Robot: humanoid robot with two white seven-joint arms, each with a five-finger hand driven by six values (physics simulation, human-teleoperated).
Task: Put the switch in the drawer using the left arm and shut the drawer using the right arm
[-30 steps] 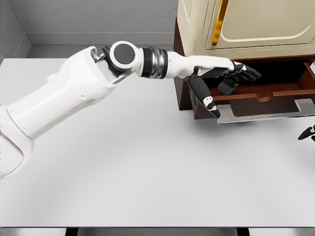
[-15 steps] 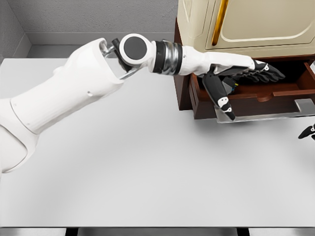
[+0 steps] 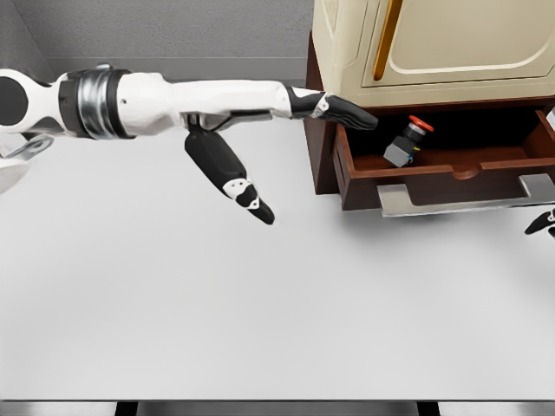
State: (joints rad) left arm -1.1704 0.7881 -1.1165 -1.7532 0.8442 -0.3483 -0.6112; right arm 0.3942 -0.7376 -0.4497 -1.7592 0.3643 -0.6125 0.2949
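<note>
Left hand (image 3: 260, 130) extended flat over the worktop (image 3: 260, 303), fingers (image 3: 342, 111) straight and close together, thumb angled down toward the near side, nothing held. Fingertips over the left edge of the drawer (image 3: 451, 173) near its back, not touching the switch (image 3: 406, 143). Switch lying tilted inside the open drawer, left of centre, red button up and to the right, grey body below; clear of the hand. Drawer pulled out beneath the cream cabinet (image 3: 434, 43), metal handle (image 3: 468, 198) on the near face. No legible writing or labels. Right hand (image 3: 542, 224) only partly visible at the right edge; finger state cannot be determined.
</note>
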